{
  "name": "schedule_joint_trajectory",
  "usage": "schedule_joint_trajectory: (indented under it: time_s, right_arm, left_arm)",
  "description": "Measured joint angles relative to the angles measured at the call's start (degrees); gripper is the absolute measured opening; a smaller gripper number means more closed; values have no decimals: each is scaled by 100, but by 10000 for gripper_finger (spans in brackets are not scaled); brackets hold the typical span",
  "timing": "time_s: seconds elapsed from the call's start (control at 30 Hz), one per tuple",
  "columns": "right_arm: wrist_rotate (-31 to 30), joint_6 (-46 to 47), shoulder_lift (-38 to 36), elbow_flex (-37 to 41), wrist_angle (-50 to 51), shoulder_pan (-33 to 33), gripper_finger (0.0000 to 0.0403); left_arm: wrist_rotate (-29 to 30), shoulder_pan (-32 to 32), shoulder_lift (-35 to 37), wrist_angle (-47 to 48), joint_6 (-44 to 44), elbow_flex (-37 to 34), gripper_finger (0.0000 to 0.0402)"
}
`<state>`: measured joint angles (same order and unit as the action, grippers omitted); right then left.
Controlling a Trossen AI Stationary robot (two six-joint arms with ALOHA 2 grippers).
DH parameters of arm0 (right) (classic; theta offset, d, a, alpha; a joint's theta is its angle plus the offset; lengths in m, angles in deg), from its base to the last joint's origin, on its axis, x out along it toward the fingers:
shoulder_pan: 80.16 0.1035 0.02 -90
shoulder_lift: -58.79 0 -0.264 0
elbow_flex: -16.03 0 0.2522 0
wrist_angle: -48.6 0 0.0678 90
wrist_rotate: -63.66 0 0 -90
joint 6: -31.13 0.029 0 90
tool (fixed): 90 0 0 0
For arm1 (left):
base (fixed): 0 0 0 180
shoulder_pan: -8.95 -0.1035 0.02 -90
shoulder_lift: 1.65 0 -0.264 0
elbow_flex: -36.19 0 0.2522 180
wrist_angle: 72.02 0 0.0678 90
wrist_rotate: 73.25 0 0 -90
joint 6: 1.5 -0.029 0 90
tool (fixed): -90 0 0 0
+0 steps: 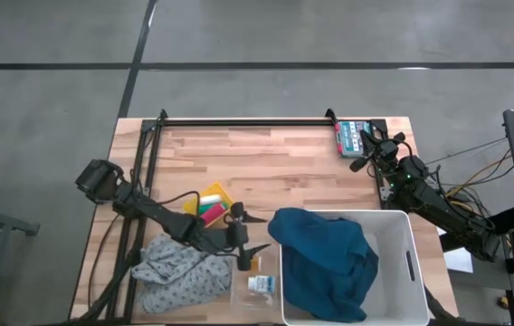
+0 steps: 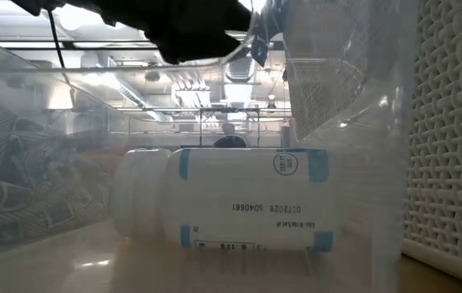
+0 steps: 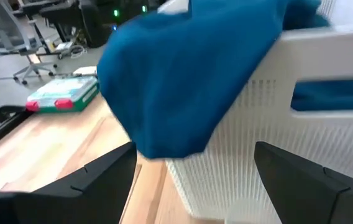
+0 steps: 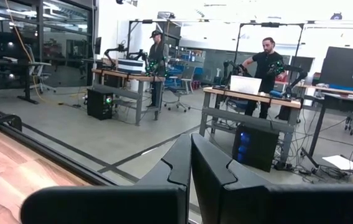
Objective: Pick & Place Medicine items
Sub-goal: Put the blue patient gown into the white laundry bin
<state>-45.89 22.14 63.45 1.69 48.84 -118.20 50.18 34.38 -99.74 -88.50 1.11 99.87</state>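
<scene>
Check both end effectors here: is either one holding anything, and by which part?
Nothing is held. The left end effector is open and empty beside the white basket. The right end effector is shut on nothing at the table's far right corner.

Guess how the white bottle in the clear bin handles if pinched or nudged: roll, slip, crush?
The white bottle lies on its side in the clear bin, so a nudge across its length would probably roll it. Its round, smooth-looking body may slip in a shallow pinch. It looks like rigid plastic, so crushing seems unlikely. The open left gripper hovers just above the bin.
</scene>
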Motion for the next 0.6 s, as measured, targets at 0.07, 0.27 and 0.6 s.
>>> schedule_joint_trajectory:
  time_s: [0.07, 0.27, 0.6]
  right_arm:
    - [2, 0, 0, 0, -3, 2, 8]
    - [0, 0, 0, 0, -2, 1, 8]
    - [0, 0, 0, 0, -2, 0, 8]
  left_arm:
    - [0, -15, -2, -152, -45, 2, 330]
    - [-1, -67, -4, -320, -219, 2, 330]
    - [-93, -248, -4, -454, -217, 4, 330]
